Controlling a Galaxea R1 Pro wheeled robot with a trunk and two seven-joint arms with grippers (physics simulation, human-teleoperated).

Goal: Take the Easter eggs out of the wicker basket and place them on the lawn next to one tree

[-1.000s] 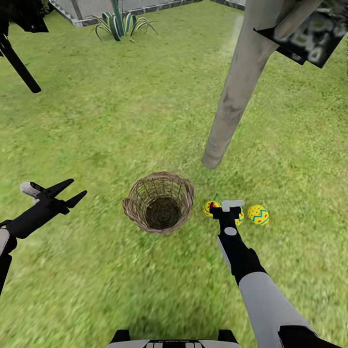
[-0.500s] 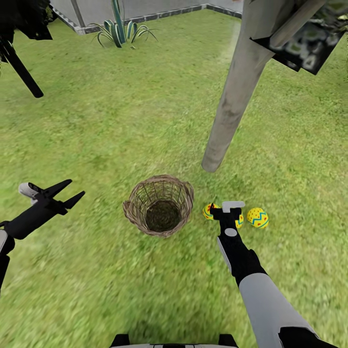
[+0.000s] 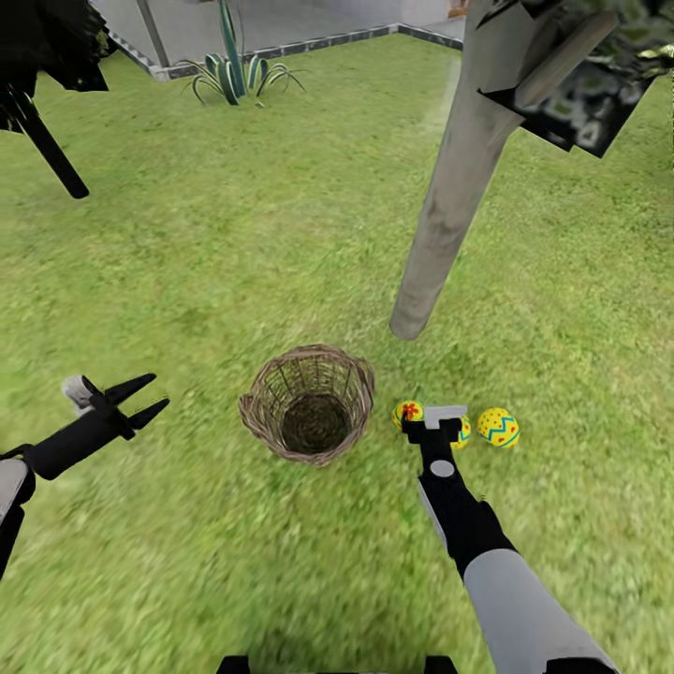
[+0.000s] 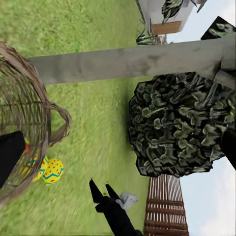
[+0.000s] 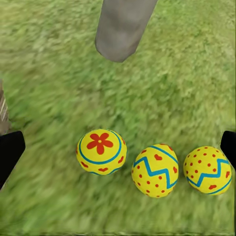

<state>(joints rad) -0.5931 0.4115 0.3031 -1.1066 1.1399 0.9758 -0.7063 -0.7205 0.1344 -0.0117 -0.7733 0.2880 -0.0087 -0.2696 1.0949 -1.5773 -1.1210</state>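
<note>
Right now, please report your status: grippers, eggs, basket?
Left gripper open, idle. Right gripper open above three eggs on the lawn by the tree trunk. Basket looks empty.

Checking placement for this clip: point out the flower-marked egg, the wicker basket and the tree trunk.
flower-marked egg point(image 5: 101, 152), right wrist view, on its yellow shell just below the red flower.
wicker basket point(image 3: 265, 430), head view, on the braided rim nearest the robot.
tree trunk point(image 3: 442, 225), head view, mid-height on the pale bark.

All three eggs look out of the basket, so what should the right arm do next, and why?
Probably lift the right claw straight up and away. It hangs open above three eggs lying in a row on the lawn beside the tree trunk, and the basket looks empty.
</note>
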